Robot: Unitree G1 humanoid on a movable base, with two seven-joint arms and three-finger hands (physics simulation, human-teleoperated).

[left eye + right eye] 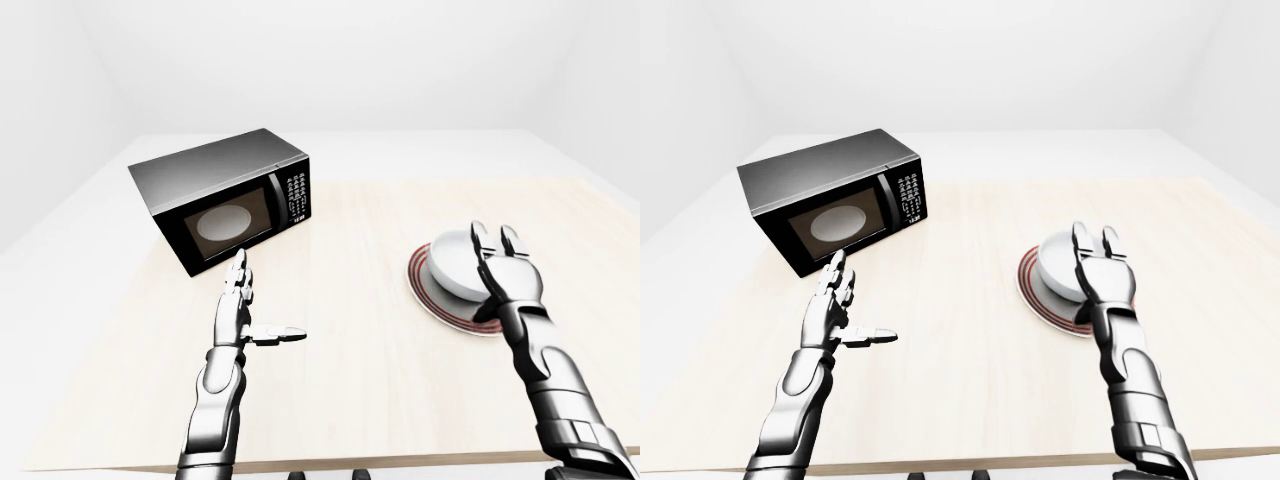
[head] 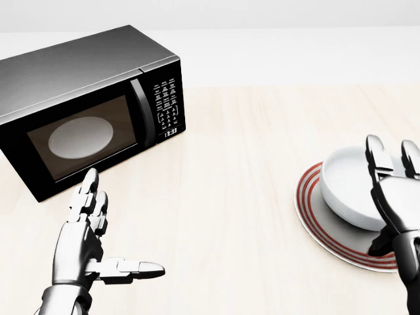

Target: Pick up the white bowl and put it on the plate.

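The white bowl (image 2: 344,187) sits upright on the red-rimmed plate (image 2: 315,226) at the right of the head view. My right hand (image 2: 394,197) is open, its fingers straight and pointing up, and it overlaps the bowl's right edge. I cannot tell whether it touches the bowl. My left hand (image 2: 115,230) is open and empty at the lower left, fingers straight and thumb pointing right, just below the microwave.
A black microwave (image 2: 85,98) with its door shut stands at the upper left on the light wooden table (image 2: 230,164). A round white turntable shows through its window. The table's near edge (image 1: 330,462) lies at the bottom of the left-eye view.
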